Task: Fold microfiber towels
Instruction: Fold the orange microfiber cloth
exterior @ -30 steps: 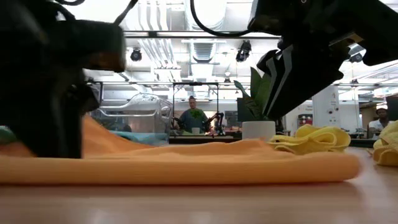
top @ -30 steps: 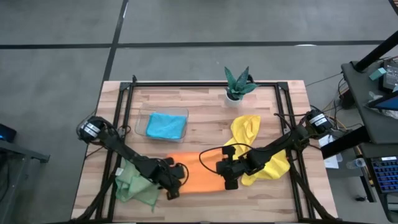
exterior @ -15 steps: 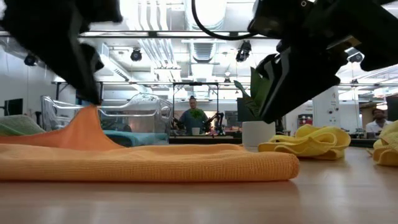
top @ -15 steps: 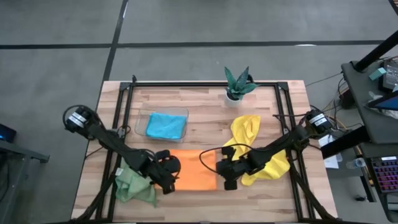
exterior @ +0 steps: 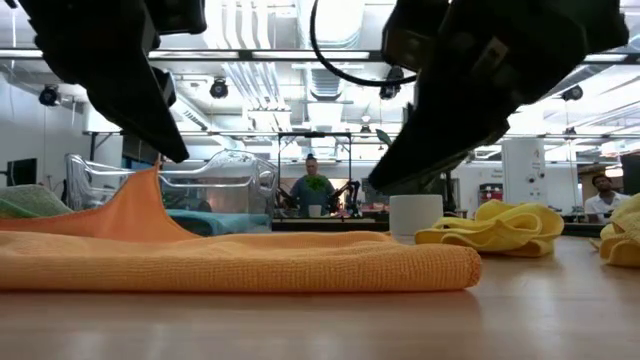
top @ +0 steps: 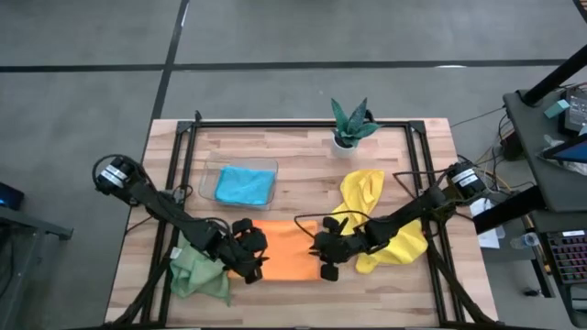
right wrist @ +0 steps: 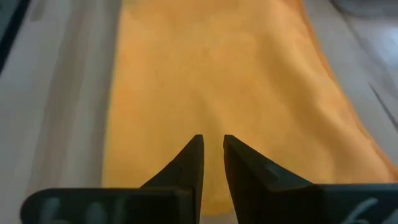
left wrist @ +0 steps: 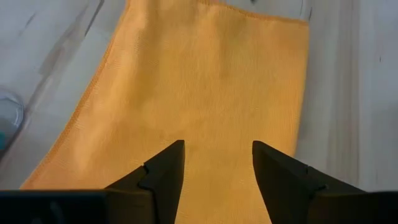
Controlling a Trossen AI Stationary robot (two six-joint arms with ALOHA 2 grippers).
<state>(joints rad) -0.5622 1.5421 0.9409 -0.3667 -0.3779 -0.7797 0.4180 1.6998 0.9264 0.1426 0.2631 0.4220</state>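
The orange towel lies folded flat on the table near its front edge. Its left end stands up in a peak. My left gripper hangs open over that left end. My right gripper is slightly open and hangs a little above the towel's right end. A pale green towel lies bunched at the front left. Two yellow towels lie crumpled on the right. A blue towel lies in the clear tray. My left gripper stands with its open fingers over the orange towel's raised left end. The peak reaches up to one fingertip in the low view. Whether the finger touches the cloth, I cannot tell. My right gripper touches nothing.
A small plant in a white pot stands at the table's far edge. Bare wood shows along the near edge and between the tray and the plant. People show in the room behind the table.
My left gripper has gone up from the table at the towel's left end, and that end now stands up in a peak. The towel's right end has drawn toward the table's left. My right gripper has gone toward the table's left, over the towel's right end.
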